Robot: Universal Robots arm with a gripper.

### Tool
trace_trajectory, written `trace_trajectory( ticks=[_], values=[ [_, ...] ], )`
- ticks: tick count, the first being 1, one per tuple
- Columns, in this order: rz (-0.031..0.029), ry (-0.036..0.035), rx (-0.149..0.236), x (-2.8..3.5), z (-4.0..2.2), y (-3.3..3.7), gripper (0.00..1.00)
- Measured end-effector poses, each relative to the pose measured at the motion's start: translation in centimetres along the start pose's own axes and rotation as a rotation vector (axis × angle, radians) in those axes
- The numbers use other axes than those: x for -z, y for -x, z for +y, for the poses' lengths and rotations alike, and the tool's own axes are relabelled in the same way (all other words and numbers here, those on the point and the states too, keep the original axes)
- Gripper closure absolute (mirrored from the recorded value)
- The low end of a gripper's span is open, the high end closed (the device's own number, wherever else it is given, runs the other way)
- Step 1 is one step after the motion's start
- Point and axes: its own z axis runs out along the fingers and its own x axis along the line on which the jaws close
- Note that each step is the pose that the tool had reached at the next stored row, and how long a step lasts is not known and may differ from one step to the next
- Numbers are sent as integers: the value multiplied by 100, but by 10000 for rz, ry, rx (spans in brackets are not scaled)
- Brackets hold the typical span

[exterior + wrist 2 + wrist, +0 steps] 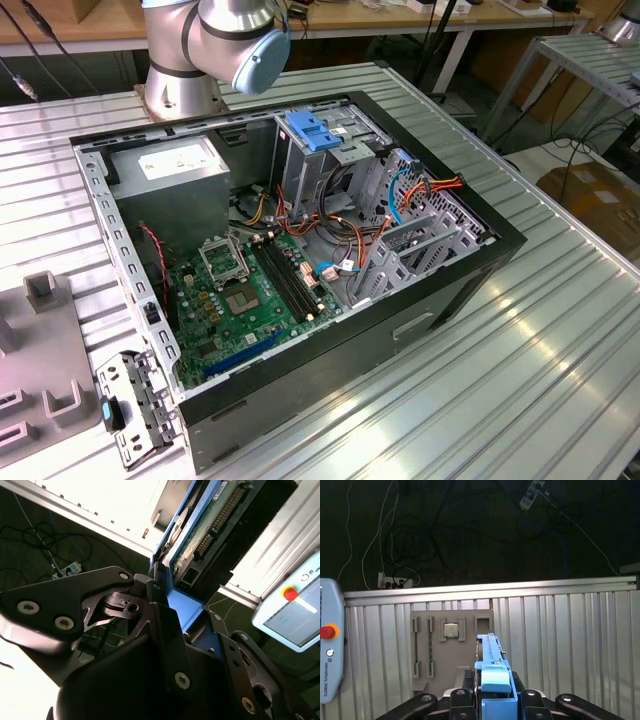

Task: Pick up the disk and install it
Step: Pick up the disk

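Note:
My gripper (180, 605) is shut on the disk (200, 535), clamping its blue end tab between the black fingers (165, 620). In the second wrist view the disk's green circuit board and dark body extend away from the gripper, framed by blue rails. In the first wrist view the disk (492, 665) is seen edge-on as a narrow blue strip rising from the gripper (495, 702), held above the ribbed metal table (560, 630). In the exterior view the open computer case (480, 265) lies on the table, with its metal drive cage (420, 240) on the exterior view's right.
A light-blue latch plate (315, 130) sits at the case's back, with a power supply (175, 170), motherboard (240, 290) and orange and blue cables (400, 195) inside. A grey fixture tray (451, 645) holds a processor chip. A teach pendant (330, 645) lies beside it. The arm's base (185, 60) stands behind the case.

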Motion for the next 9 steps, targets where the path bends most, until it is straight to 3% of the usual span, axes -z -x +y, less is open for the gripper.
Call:
trace_trajectory(
  ticks=[9],
  values=[
    [0, 0, 0, 0, -103, 6, 63]
  ],
)
